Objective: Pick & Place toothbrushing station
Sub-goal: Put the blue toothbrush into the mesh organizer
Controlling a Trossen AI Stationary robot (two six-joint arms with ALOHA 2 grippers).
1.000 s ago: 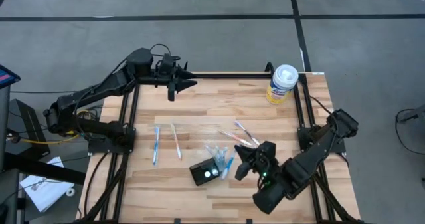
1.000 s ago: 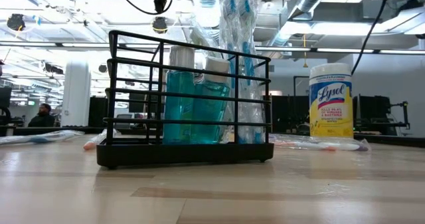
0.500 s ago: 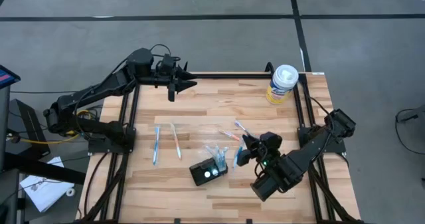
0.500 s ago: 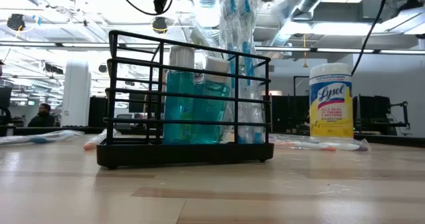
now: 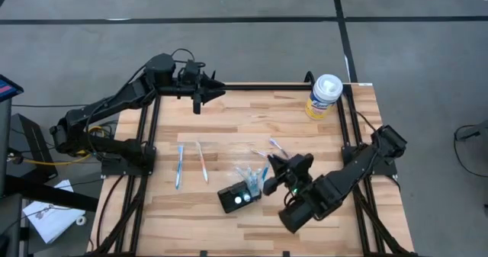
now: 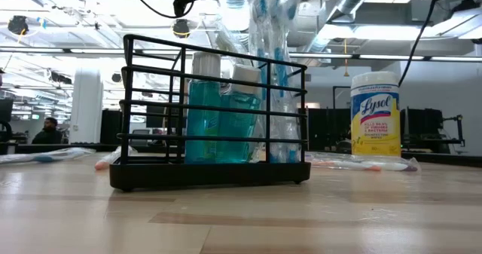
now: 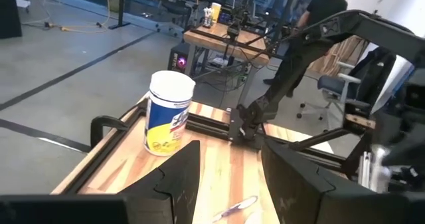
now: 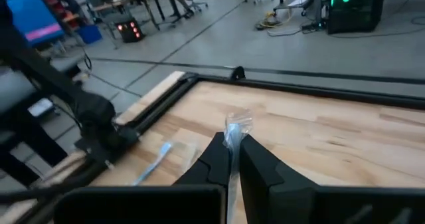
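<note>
Right now my right gripper point(image 8: 231, 159) is pinched tight on a clear-wrapped toothbrush point(image 8: 234, 132), its wrapper poking up between my fingers point(image 8: 255, 163). I carry it just beside the toothbrushing station point(image 5: 239, 196), the black holder near the table's point(image 5: 320, 135) front middle, presumably to drop it in with the brushes already standing there. My left gripper point(image 5: 204, 94) waits at the far edge, jaws apart and empty, facing the wipes canister point(image 7: 169, 113).
</note>
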